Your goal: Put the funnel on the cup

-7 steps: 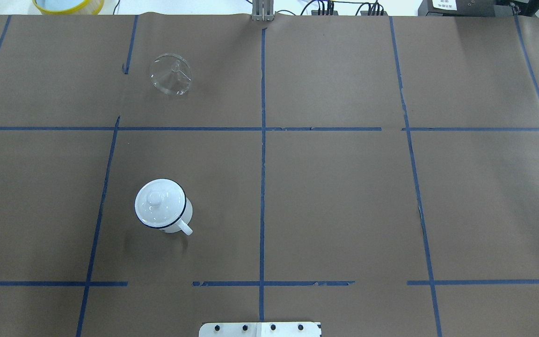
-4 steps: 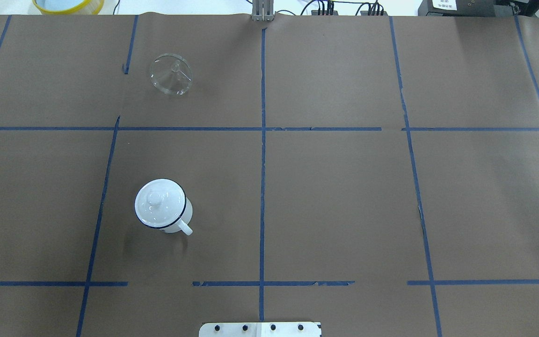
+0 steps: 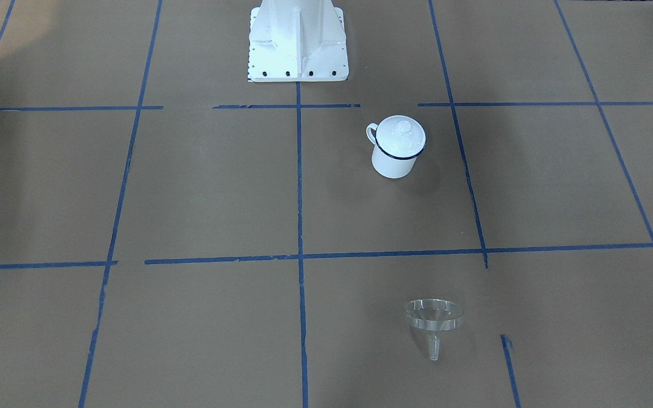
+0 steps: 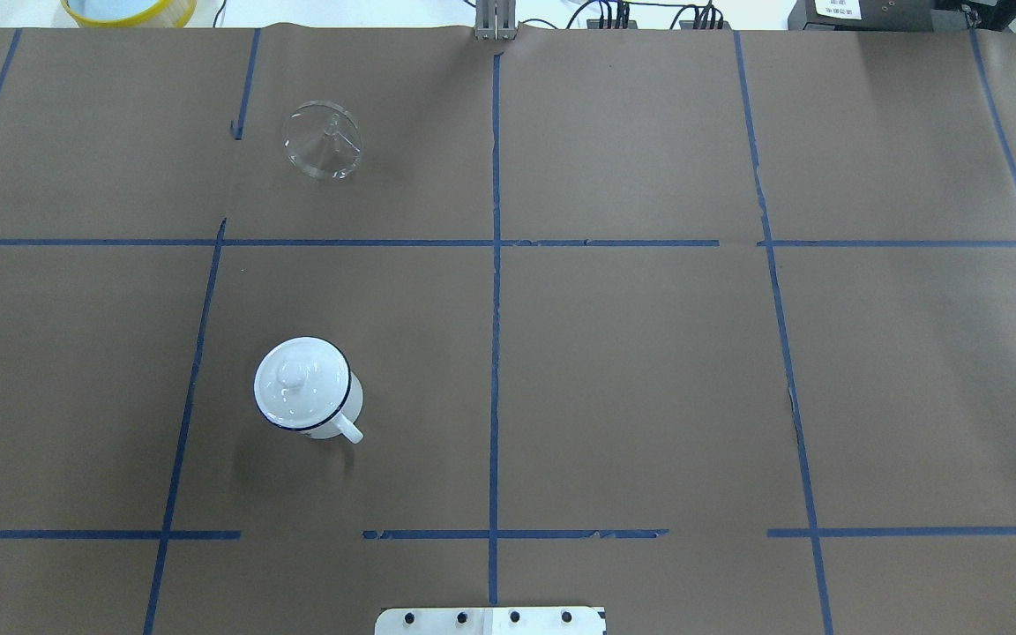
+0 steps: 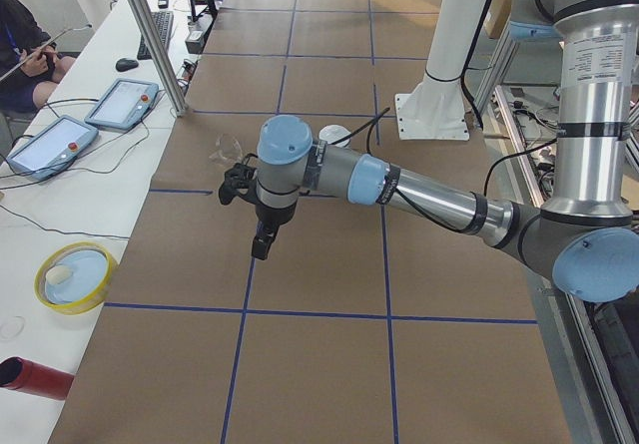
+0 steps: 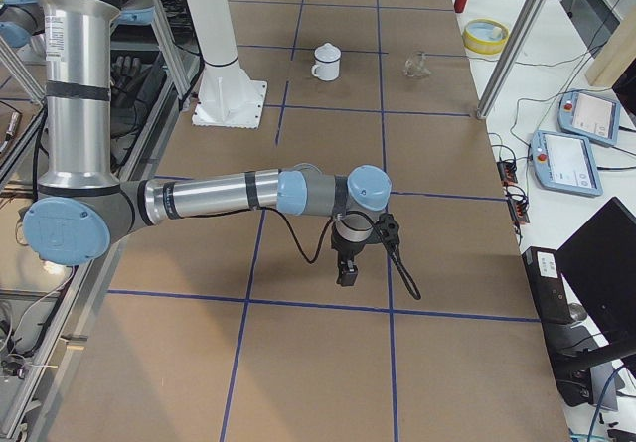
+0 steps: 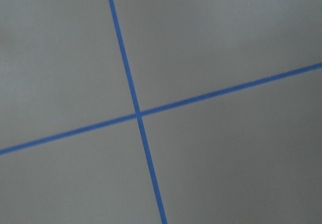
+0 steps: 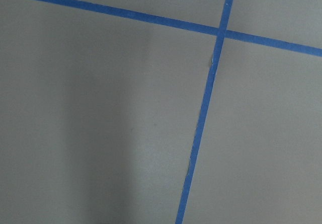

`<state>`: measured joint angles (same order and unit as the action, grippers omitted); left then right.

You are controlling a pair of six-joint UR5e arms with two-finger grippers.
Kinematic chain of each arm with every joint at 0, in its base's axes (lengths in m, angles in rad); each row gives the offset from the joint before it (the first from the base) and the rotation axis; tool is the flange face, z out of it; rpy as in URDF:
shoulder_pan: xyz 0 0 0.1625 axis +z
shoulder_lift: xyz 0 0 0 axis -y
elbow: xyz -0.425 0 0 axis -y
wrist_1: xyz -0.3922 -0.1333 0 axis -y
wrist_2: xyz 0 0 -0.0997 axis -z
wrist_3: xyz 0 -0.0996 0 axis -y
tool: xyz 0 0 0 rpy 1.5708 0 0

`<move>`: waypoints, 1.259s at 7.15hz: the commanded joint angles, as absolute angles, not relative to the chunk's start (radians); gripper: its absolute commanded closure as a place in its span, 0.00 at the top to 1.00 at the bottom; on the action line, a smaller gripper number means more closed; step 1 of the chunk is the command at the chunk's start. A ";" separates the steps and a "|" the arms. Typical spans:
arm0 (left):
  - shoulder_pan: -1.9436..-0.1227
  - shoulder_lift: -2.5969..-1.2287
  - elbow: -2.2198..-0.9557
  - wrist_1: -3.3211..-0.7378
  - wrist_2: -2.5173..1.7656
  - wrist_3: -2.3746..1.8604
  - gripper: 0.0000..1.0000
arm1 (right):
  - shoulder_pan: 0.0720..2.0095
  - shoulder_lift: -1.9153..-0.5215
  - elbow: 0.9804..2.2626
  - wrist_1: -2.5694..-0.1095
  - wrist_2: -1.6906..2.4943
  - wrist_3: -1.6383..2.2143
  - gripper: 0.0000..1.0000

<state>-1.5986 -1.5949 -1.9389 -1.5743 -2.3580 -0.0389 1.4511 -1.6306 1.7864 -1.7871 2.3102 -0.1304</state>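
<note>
The clear funnel (image 4: pixel 323 141) lies tipped on the brown paper at the far left of the overhead view, its spout toward the far edge; it also shows in the front view (image 3: pixel 433 318). The white cup (image 4: pixel 338 422) with a dark blue rim stands nearer the robot, handle to the right, with a white knobbed lid (image 4: pixel 296 381) on it (image 3: pixel 394 161). The left gripper (image 5: pixel 260 244) and right gripper (image 6: pixel 347 275) hang over bare paper far from both and show only in the side views; I cannot tell if they are open or shut. Both wrist views show only paper and tape.
Blue tape lines grid the brown paper. The robot's white base (image 3: pixel 298 39) stands at the near edge. A yellow-rimmed bowl (image 4: pixel 129 9) sits beyond the far left edge. Teach pendants (image 5: pixel 50 145) and a metal post (image 5: pixel 150 35) stand on the operators' side.
</note>
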 commanded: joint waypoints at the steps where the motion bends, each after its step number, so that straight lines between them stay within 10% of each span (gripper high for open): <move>1: -1.589 -1.580 -1.944 -1.798 -2.402 -0.283 1.00 | 1.451 -1.631 1.787 -1.787 2.310 -0.130 1.00; 9: -0.849 -1.702 -2.137 -1.788 -2.099 -1.199 1.00 | 1.451 -1.631 1.786 -1.787 2.310 -0.130 1.00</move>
<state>-0.9646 -1.6505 -2.1333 -1.8283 -2.1912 -1.0619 1.4512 -1.6306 1.7868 -1.7871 2.3102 -0.1304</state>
